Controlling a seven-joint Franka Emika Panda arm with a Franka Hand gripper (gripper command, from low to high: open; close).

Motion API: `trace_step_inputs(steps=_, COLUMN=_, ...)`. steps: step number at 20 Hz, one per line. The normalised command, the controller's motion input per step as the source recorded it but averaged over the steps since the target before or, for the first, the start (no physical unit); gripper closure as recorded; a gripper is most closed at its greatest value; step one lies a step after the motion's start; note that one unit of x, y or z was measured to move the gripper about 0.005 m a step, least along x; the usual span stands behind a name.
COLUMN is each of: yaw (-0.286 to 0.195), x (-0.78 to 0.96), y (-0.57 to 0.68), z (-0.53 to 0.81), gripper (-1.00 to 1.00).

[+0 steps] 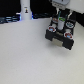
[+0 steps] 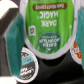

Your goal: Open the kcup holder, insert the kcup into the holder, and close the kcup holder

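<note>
kcup (image 2: 48, 30) — green top, body hidden | gripper (image 1: 62, 21) grip unclear — blurry

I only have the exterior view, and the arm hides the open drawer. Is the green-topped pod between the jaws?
Observer: Yes. The wrist view shows the kcup held between the teal fingers, with its green lid facing the camera.
Operator: Is anything close to it?
Observer: A dark-topped pod sits lower down, beside it.
Operator: And the other side?
Observer: An orange-red-topped pod shows at the picture's edge.
</note>
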Motion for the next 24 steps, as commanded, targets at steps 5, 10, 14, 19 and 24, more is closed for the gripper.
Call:
trace_step_inputs(steps=5, yaw=-0.001, x=0.02, y=0.22, z=0.25, gripper=1.0)
trace_step_inputs(steps=10, yaw=0.007, x=0.0, y=0.04, z=-0.08, gripper=1.0)
trace_step_inputs(steps=14, yaw=0.007, x=0.02, y=-0.01, z=-0.21, gripper=1.0)
trace_step_inputs(steps=19, yaw=0.0, x=0.06, y=-0.01, z=-0.29, gripper=1.0)
trace_step_inputs(steps=24, yaw=0.024, x=0.08, y=0.06, z=-0.27, gripper=1.0)
